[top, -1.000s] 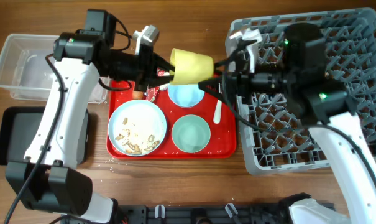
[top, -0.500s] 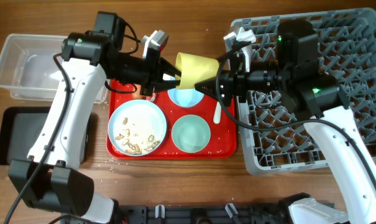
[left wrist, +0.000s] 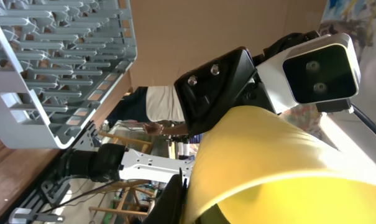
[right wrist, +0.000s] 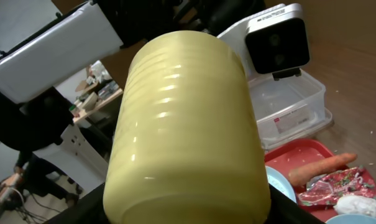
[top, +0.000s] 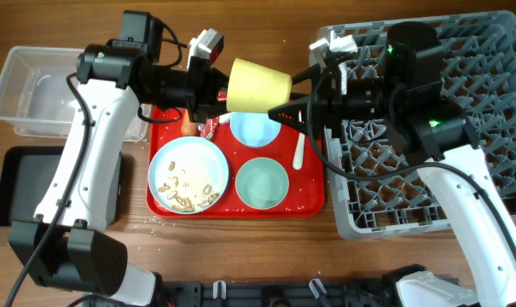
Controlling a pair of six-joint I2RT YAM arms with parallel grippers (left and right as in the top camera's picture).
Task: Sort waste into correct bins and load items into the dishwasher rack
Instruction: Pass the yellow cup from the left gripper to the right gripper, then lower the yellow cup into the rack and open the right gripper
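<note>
The yellow-green cup (top: 259, 85) lies on its side in the air above the red tray's back edge. My left gripper (top: 222, 85) is shut on its rim; one finger (left wrist: 175, 199) presses the rim in the left wrist view. My right gripper (top: 290, 95) straddles the cup's base (right wrist: 188, 124), with a finger touching each side. On the tray lie the light blue bowl (top: 256, 130), the pale green bowl (top: 262, 183), the white spoon (top: 298, 153) and the pale blue plate (top: 188, 175) with beige scraps. The carrot (right wrist: 321, 167), red wrapper (right wrist: 340, 185) and tissue (right wrist: 360, 205) lie at the tray's back.
The grey dishwasher rack (top: 462, 170) fills the right side, touching the red tray (top: 309, 200). The clear tub (top: 36, 94) stands at the back left, with the black tray (top: 19, 183) in front of it. Both arms meet over the tray's back.
The cup has stayed about level, its base still pointing at my right gripper. My left gripper hardly moved. The right gripper stayed around the base.
</note>
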